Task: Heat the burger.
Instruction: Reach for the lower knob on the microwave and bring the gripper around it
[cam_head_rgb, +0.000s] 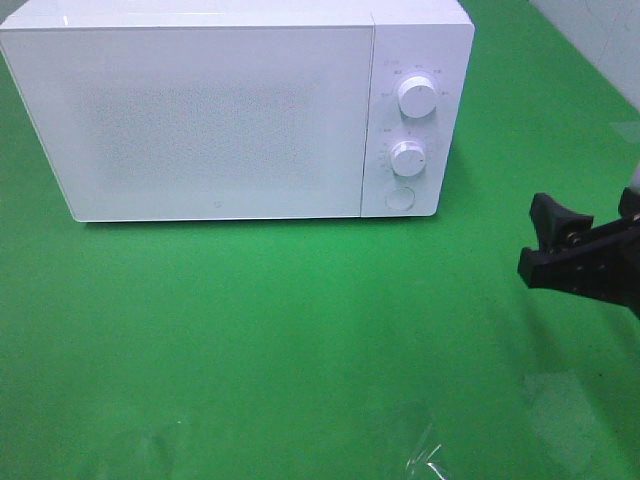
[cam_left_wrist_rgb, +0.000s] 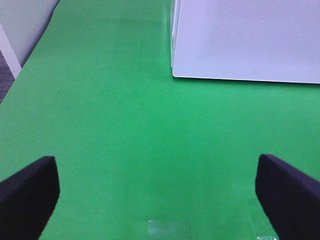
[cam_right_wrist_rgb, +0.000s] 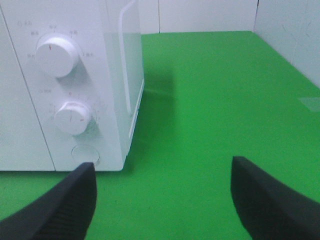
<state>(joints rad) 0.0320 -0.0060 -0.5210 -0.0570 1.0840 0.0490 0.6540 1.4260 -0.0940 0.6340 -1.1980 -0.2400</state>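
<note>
Green tabletop all around. My left gripper hangs spread wide, holding nothing. One white microwave oven, door closed, carries two knobs, the upper dial and the lower dial, plus one round button. The markings are too small to read. My right gripper gapes empty. No view shows the burger.

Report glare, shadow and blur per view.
Exterior high: the microwave door is washed out, with glare near the front edge of the green mat. Left wrist: left gripper soft-edged. Right wrist: microwave shadows the mat beside it; right gripper blurred.
</note>
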